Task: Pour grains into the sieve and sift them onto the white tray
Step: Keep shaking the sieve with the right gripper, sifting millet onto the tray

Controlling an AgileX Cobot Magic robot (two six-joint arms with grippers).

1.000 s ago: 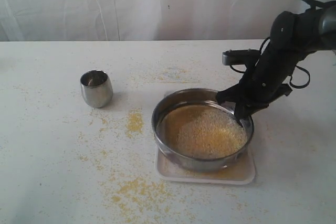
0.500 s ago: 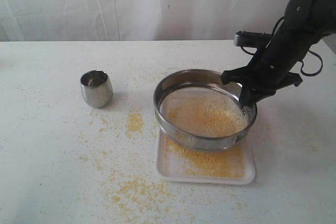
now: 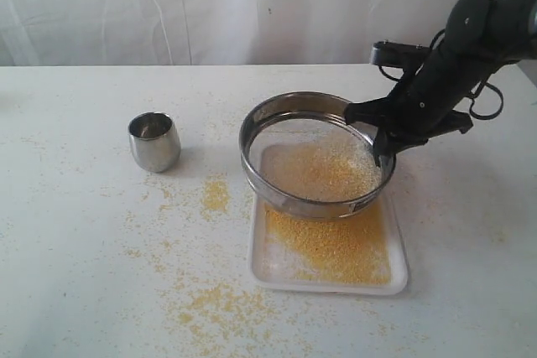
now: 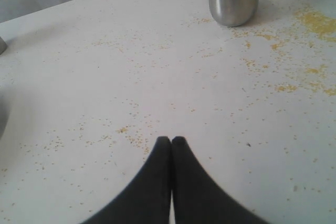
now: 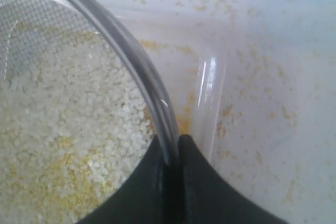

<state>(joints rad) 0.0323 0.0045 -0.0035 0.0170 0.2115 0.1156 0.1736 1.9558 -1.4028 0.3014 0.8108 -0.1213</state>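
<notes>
1. Far left: the left gripper is missing from the exterior view. Its wrist camera shows both fingers pressed together with nothing between them, hanging over the table.
2. Left of centre: a small steel cup stands upright on the table, well apart from the tray. I cannot see far enough inside to say whether it is empty.
3. Between the cup and the tray, and toward the lower middle, stray granules lie scattered in yellow patches.
4. Right of centre: the sieve hangs clear above the white tray, slightly tilted. Pale grains lie on its mesh, and a finer yellow layer of them covers the tray floor beneath.
5. Right: the right gripper is clenched on the sieve's rim at its right edge. The wrist view shows one finger inside the rim and one outside.
6. My reading is that pouring is finished and sifting is in hand. The next move calls for shaking the sieve gently with a firm pinch. It should stay level and over the tray, because its upper edge overhangs the tray's far rim and fines could land on the table.
</notes>
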